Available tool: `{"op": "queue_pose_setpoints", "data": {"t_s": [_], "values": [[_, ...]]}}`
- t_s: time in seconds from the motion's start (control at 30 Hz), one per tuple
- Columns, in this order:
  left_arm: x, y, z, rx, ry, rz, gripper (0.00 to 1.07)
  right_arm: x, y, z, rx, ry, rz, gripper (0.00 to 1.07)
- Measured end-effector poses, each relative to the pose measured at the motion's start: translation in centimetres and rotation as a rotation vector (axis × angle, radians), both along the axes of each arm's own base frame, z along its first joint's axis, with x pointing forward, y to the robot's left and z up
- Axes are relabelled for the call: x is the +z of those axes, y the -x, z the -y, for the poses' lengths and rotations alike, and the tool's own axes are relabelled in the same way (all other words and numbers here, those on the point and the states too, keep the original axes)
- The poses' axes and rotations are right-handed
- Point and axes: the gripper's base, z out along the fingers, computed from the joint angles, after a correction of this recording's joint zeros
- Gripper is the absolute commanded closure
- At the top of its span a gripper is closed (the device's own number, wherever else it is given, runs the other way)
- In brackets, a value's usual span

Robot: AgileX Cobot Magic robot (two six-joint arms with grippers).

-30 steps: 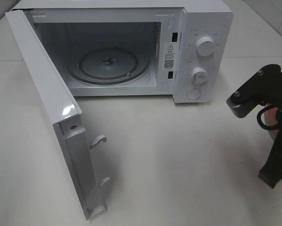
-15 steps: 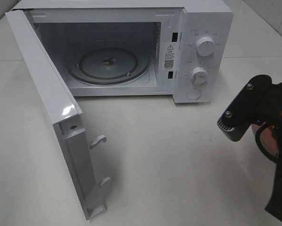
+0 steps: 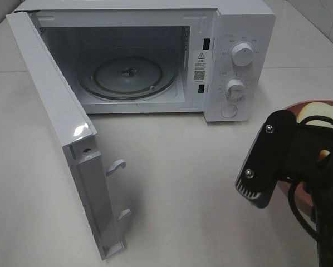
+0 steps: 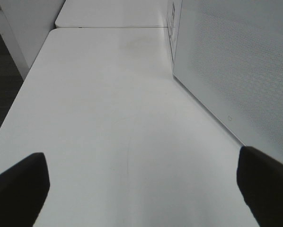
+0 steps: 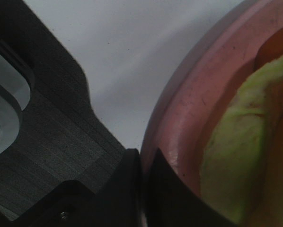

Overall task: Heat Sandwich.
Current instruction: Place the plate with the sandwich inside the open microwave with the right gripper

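Note:
The sandwich (image 3: 318,113) lies on a round pink plate (image 3: 293,107) at the right edge of the exterior view, mostly hidden behind my right arm (image 3: 278,161). In the right wrist view my right gripper (image 5: 144,158) is shut on the plate's rim (image 5: 189,118), and pale bread with a greenish filling (image 5: 236,156) lies just past it. The white microwave (image 3: 239,33) stands at the back with its door (image 3: 60,122) swung wide open and its glass turntable (image 3: 127,75) bare. My left gripper (image 4: 141,189) is open above the bare table, beside the door (image 4: 236,71).
The open door juts far toward the front on the left. Two knobs (image 3: 243,54) and a button sit on the microwave's right panel. White tabletop (image 3: 183,183) lies between the door and my right arm. The table's edge and dark floor (image 5: 42,156) show in the left wrist view.
My right arm has moved left and closer to the camera with the plate. The plate's rim and the bread now show behind it. The left gripper has not moved.

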Motion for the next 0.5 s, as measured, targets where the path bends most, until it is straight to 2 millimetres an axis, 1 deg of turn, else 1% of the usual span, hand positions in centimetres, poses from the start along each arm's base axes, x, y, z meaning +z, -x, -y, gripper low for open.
{"op": "queue_pose_setpoints", "data": {"t_s": [0.27,0.33,0.5], "values": [[0.0,0.0,0.0,0.0,0.0,0.0,0.03,0.0,1.3,-0.8,0.1,0.0,-0.02,1.07],[0.0,0.0,0.0,0.0,0.0,0.0,0.03,-0.1,1.8,-1.1,0.148,0.002,-0.04,1.07],[0.0,0.0,0.0,0.0,0.0,0.0,0.03,-0.1,2.2,-1.3,0.236,0.017,-0.059,1.07]]}}
